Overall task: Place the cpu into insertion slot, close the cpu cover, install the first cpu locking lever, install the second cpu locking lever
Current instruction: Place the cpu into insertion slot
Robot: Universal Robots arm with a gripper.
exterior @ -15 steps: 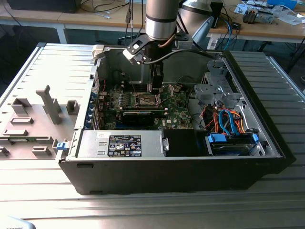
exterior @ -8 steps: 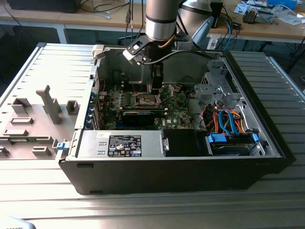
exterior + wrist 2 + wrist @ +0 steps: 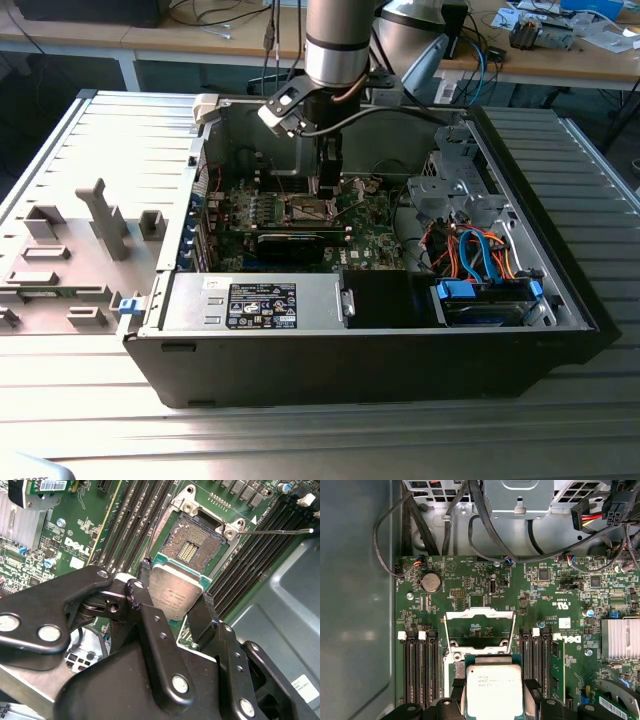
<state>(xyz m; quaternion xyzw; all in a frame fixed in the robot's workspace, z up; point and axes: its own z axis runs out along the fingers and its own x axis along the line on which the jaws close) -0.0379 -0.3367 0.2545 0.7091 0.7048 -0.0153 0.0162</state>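
Labels and print:
- The cpu point(image 3: 172, 600) has several lines of dark print on its silver lid.
- The board point(image 3: 470, 587) has white lettering, and 1 barcode sticker point(image 3: 52, 485) sits at its edge.
- 1 large black label point(image 3: 262, 305) is on the long metal box at the front of the case point(image 3: 560, 290).

Counts:
- 1 arm and 1 gripper point(image 3: 176, 586) with 2 black fingers point(image 3: 142, 597).
- 1 cpu, 1 slot point(image 3: 192, 544), 1 cover point(image 3: 480, 613).
- 1 thin lever point(image 3: 275, 531), sticking out from a slot corner across the memory slots point(image 3: 255, 545).
- 2 banks of memory slots, 1 on each side of the slot. I cannot settle the count inside each bank.
- 1 coin cell point(image 3: 431, 582) and 1 finned heatsink point(image 3: 620, 637).

Gripper: the 2 fingers are closed in on 2 opposite edges of the cpu and hold it between their tips. In the exterior view the gripper point(image 3: 325, 185) reaches down inside the open case, over the board.

Cpu: it is square, so it has no long axis. The lid faces up toward both wrist cameras, and its edges run parallel to the slot's edges. It sits over the near edge of the slot and covers part of it, while the rest of the pin field lies bare. I cannot tell whether it touches the slot.

Cover: it is swung open and stands up from the near side of the slot, with the board visible through its window.
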